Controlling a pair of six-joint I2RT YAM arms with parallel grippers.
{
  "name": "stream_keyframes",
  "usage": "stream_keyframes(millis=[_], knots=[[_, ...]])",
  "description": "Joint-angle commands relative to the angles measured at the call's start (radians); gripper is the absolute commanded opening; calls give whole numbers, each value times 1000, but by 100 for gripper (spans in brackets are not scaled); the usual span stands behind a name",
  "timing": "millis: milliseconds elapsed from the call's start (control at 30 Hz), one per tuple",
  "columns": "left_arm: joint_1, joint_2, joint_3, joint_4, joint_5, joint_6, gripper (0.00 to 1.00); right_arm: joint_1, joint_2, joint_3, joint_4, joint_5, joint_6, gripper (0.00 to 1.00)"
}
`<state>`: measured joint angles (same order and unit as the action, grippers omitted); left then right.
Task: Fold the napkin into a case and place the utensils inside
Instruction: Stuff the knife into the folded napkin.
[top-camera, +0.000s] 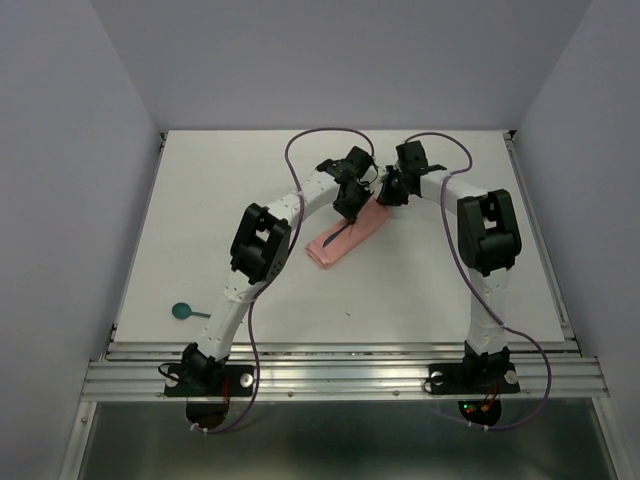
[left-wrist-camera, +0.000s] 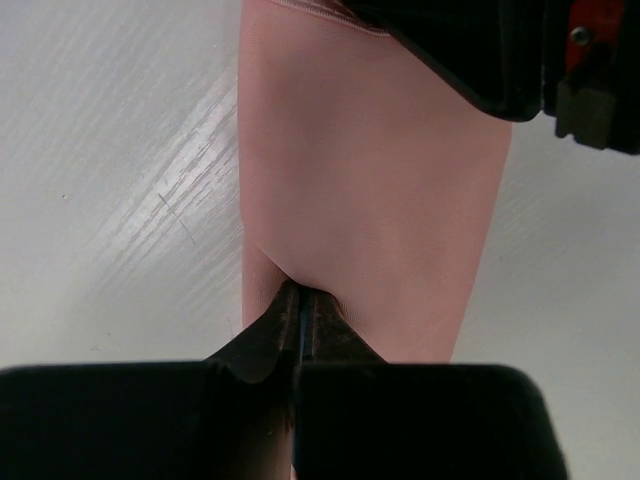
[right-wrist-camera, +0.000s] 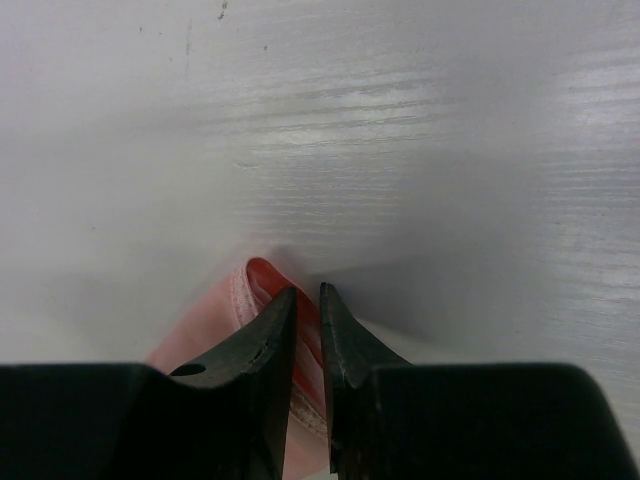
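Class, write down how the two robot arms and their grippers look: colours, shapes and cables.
The left arm and the right arm are each built of white tube-like links joined by bulky black joint housings, on black bases. A purple cable loops along each arm. The left gripper and the right gripper each have two matte black fingers that taper to narrow tips.

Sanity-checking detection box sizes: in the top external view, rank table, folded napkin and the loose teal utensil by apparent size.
Largest to smallest:
table, by far
folded napkin
teal utensil, smallest
Both lie on the table, so nearness hardly matters.
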<state>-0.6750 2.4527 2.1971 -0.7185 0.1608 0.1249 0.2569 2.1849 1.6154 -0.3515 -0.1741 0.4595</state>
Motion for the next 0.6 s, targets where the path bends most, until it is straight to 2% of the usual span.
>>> stream_keyframes(millis=[0, 100, 333, 367, 467, 567], knots=[[-6, -46, 13, 24, -20, 19, 16, 16, -39, -31, -21, -10, -18, 22], [-6, -66, 4, 10, -38, 16, 26, 16, -43, -31, -21, -10, -18, 22], [-6, -139, -57, 5, -75, -7, 27, 16, -53, -35, -23, -5, -22, 22], [-6, -155, -74, 7, -78, -11, 35, 16, -54, -37, -23, -7, -22, 22], [-6, -170, -86, 4, -76, -13, 45, 16, -54, -37, -23, -7, -24, 22], [-5, -181, -102, -1, -79, -14, 46, 16, -53, -37, -24, -7, -24, 22]])
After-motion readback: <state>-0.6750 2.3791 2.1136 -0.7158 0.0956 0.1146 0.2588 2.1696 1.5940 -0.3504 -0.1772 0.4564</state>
